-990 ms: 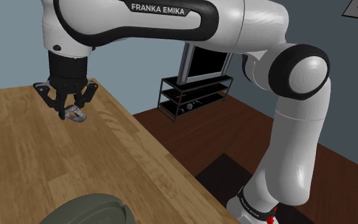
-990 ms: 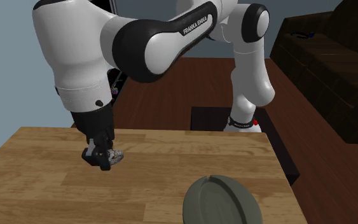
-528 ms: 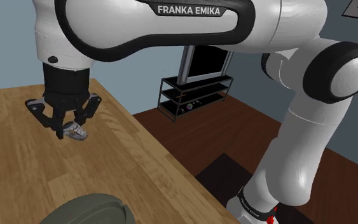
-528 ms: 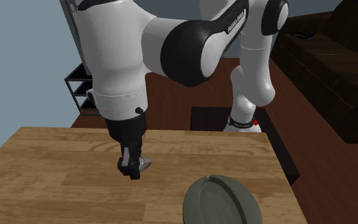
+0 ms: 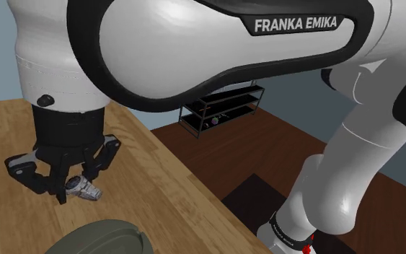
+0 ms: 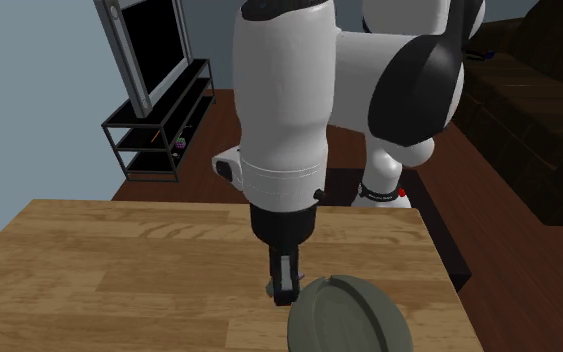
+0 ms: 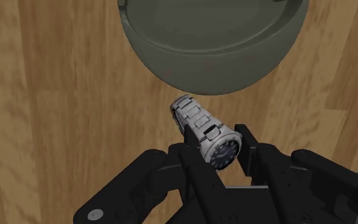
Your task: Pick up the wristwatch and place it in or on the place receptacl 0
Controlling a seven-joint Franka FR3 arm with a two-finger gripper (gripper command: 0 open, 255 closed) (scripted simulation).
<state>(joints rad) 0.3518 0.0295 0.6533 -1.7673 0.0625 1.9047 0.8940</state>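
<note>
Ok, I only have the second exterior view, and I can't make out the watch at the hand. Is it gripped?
Observer: Yes. In the wrist view the hand is shut on the wristwatch, with the dial clasped between the fingers.
Operator: Is it over the dish yet?
Observer: Not quite. The band's free end points at the grey-green dish but stops just short of its rim, and the wooden table shows beneath the watch.
</note>
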